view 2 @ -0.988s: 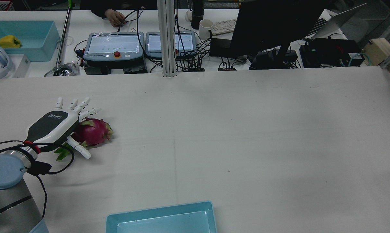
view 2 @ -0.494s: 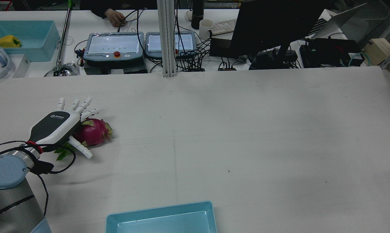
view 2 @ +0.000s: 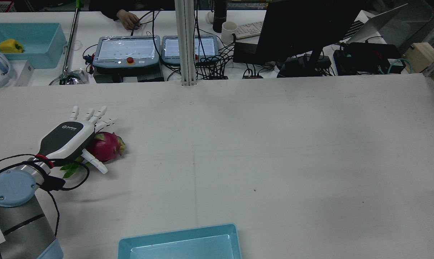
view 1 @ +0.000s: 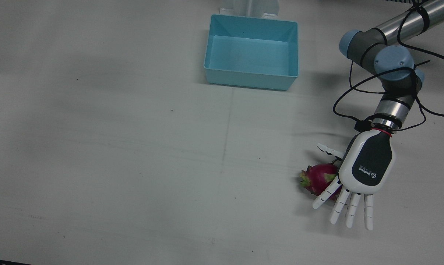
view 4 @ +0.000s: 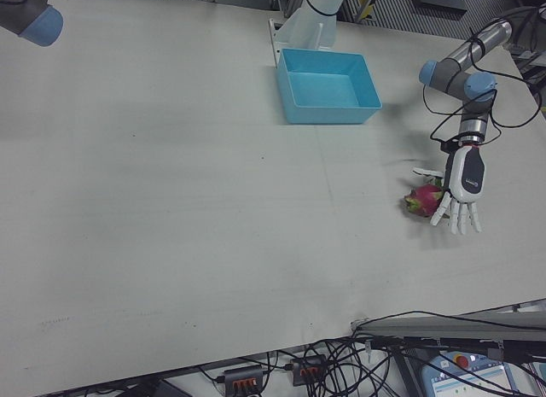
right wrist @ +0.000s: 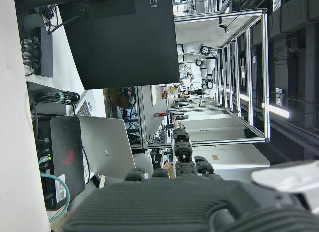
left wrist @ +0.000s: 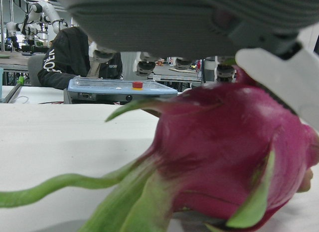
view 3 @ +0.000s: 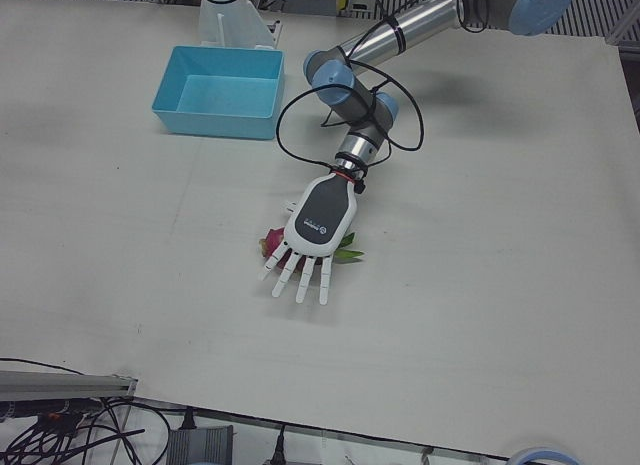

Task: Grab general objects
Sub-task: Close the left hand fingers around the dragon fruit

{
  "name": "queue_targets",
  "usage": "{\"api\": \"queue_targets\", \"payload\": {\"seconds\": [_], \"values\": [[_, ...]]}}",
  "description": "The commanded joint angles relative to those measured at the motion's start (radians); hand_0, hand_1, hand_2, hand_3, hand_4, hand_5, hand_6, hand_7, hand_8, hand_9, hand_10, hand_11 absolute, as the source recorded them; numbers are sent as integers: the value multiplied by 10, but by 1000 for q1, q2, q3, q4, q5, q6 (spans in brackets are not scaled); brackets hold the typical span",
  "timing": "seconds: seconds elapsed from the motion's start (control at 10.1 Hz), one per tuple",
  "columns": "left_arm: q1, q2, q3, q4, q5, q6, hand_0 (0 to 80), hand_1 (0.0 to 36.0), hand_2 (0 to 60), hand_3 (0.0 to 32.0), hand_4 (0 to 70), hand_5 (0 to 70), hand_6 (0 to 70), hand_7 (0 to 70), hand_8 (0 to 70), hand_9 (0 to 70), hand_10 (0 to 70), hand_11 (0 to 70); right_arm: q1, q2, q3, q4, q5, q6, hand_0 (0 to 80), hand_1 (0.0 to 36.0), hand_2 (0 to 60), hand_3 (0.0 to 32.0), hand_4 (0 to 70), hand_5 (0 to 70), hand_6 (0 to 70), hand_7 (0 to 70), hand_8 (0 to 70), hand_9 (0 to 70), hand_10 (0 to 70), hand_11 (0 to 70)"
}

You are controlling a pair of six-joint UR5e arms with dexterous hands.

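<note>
A pink dragon fruit [view 1: 317, 176] with green leaves lies on the white table at the robot's left. It also shows in the rear view [view 2: 108, 146], the left-front view [view 3: 270, 242], the right-front view [view 4: 421, 198] and fills the left hand view [left wrist: 224, 157]. My left hand [view 1: 365, 169] is palm down low at the table right beside it, fingers spread and straight, thumb out to the side, holding nothing; it shows in the rear view [view 2: 71, 138] too. My right hand [right wrist: 189, 202] shows only in its own view, fingers extended, holding nothing.
An empty light-blue bin [view 1: 251, 79] stands at the robot's side of the table, in the middle [view 2: 177, 233]. Beyond the far edge are teach pendants [view 2: 127, 50], a monitor [view 2: 303, 25] and cables. The left arm's black cable [view 1: 354, 88] hangs near the wrist.
My left hand has shifted a little forward and to the right toward the dragon fruit, covering more of it. Its fingers stay spread. The fruit has not moved.
</note>
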Motion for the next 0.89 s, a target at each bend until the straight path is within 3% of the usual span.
{"api": "queue_targets", "payload": {"seconds": [0.0, 0.4, 0.69, 0.79], "values": [[0, -26, 21, -11, 0, 29, 459, 85, 0, 210, 0, 93, 0, 32, 102, 0, 0, 0, 1, 0, 0, 0, 0, 0, 0, 0, 0, 0, 0, 0, 0, 0, 0, 0, 0, 0], [-2, -26, 72, -51, 1, 31, 464, 91, 1, 194, 0, 100, 0, 33, 105, 0, 0, 0, 1, 0, 0, 0, 0, 0, 0, 0, 0, 0, 0, 0, 0, 0, 0, 0, 0, 0], [-9, -25, 71, -41, 1, 47, 470, 113, 40, 176, 0, 117, 0, 35, 107, 0, 0, 0, -1, 0, 0, 0, 0, 0, 0, 0, 0, 0, 0, 0, 0, 0, 0, 0, 0, 0], [-11, -25, 69, -41, 1, 54, 472, 118, 50, 154, 0, 141, 0, 35, 108, 0, 0, 0, 1, 0, 0, 0, 0, 0, 0, 0, 0, 0, 0, 0, 0, 0, 0, 0, 0, 0]]}}
